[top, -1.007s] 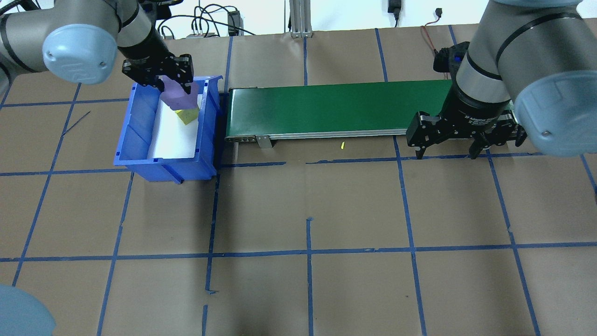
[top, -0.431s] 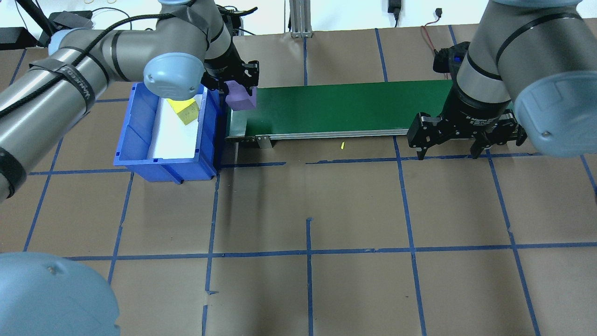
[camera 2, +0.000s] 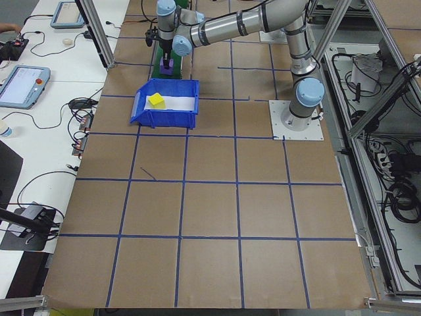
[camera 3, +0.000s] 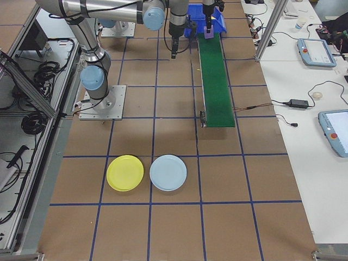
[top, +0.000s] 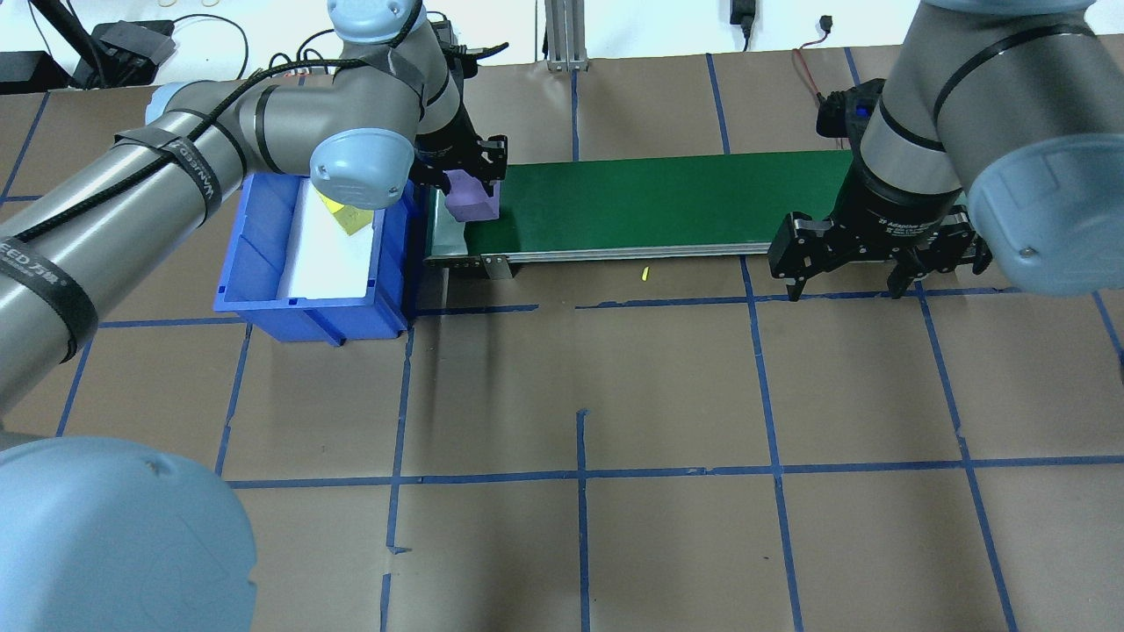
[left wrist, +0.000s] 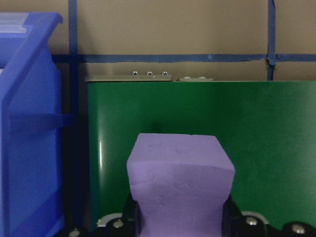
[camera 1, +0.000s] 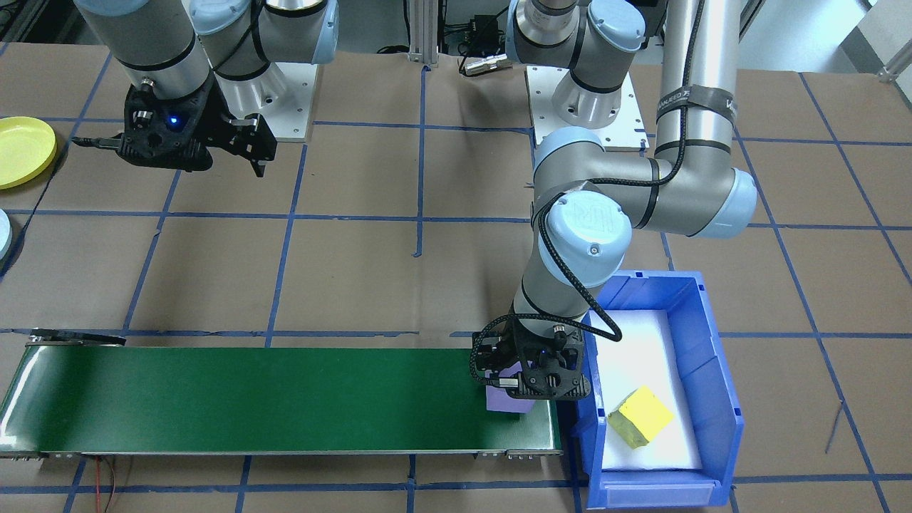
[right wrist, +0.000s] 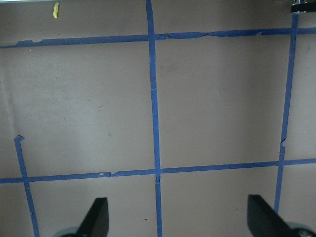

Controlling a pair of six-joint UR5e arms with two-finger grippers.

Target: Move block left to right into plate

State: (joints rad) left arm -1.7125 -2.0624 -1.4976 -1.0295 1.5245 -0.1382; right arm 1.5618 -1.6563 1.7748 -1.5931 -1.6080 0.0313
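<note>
- Left gripper (top: 471, 180) clamped on the purple foam block (top: 472, 198), upper left of the overhead view, right over the near end of the green conveyor belt (top: 650, 197).
- From the left wrist camera: block (left wrist: 180, 185) pinched low between the two fingers, its top face jutting forward above the belt (left wrist: 256, 148); whether it touches the belt, cannot tell.
- Positioned at that end presumably so the belt can carry the block across to the other arm, sparing a direct hand-over.
- Just beside it, the blue bin (top: 255, 263) with a white liner and one yellow block (top: 347, 216) lying inside, waiting its turn by the look of it.
- In the front-facing view, same grasp seen lower right of centre: gripper (camera 1: 531, 377) over the belt's end, purple block (camera 1: 502, 402) peeking out beneath, bin (camera 1: 716, 385) just short of the conveyor's end.
- Right gripper (top: 847, 276) spread wide and empty, right side of the overhead frame, hanging over bare brown paper just off the belt's far end; likely parked there to catch the arriving block.
- Right wrist camera confirms it: both fingertips (right wrist: 96, 217) far apart, nothing but taped paper between.
- Destination in the right-side view, lower left: a yellow plate (camera 3: 125, 173) and a pale blue plate (camera 3: 168, 172) side by side, well apart from the block.
- Judgement: release onto the belt next; risk of the soft foam sticking to a finger or tipping.
</note>
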